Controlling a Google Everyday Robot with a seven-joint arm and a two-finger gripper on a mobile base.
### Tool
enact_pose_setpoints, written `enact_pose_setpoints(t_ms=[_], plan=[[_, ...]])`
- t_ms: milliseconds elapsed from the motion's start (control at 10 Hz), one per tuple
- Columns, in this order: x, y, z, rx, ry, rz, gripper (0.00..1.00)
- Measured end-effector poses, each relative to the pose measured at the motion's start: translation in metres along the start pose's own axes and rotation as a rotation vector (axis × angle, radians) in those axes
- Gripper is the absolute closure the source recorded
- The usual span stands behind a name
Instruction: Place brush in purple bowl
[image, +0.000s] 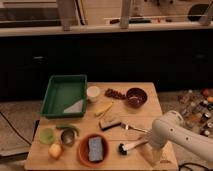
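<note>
The brush (129, 146) lies on the wooden table (150, 107) near the front edge, with its black bristle head to the left and its whitish handle pointing right. The purple bowl (136, 96) stands at the back right of the table and looks empty. My gripper (149, 149) is at the end of the white arm (172, 132), low over the table at the brush's handle end. The arm hides how it meets the handle.
An orange-brown bowl (93, 149) holding a blue-grey sponge sits left of the brush. A dark block (110, 123) and a silver fork (134, 128) lie between the brush and the purple bowl. A white cup (93, 93) and a green tray (65, 95) stand at the back left.
</note>
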Motion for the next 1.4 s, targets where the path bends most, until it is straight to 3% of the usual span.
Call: enact_pose_setpoints(t_ms=[400, 700, 1400], plan=[[-0.003, -0.010, 0.002, 0.013, -0.002, -0.006, 0.72], [-0.001, -0.009, 0.000, 0.012, -0.002, -0.003, 0.98], [0.018, -0.013, -0.041, 0.060, -0.013, 0.027, 1.00]])
